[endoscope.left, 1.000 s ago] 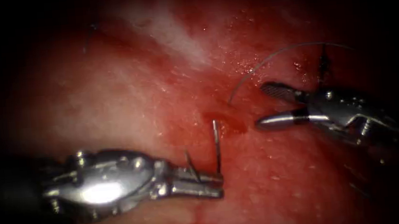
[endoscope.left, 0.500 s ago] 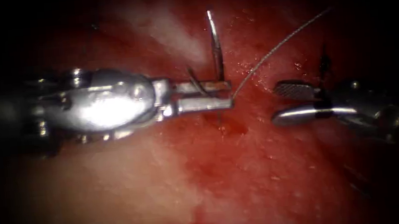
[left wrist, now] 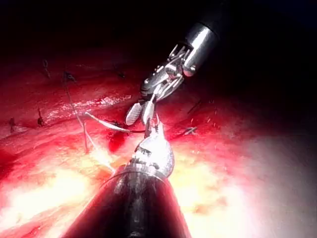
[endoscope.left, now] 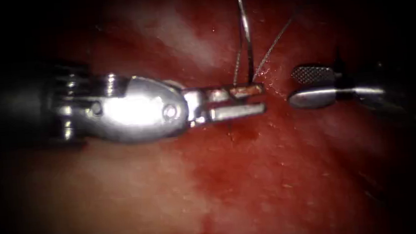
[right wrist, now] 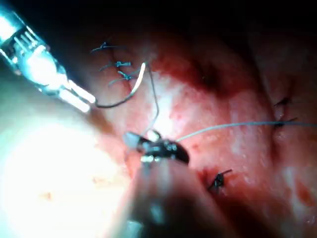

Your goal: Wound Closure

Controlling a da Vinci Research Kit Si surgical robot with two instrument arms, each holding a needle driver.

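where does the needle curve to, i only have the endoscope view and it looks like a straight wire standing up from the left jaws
Observer: In the right wrist view the needle is a full arc. The left tool grips it near one end, and the rest looks clear of the tissue.
Operator: and the thread off it
Observer: From the needle's free end the thread drops past the right tool, open and holding nothing, then runs toward a dark finished stitch.

Shiny steel pincer (endoscope.left: 261,98) heads, cross-hatched jaw faces, dark shafts
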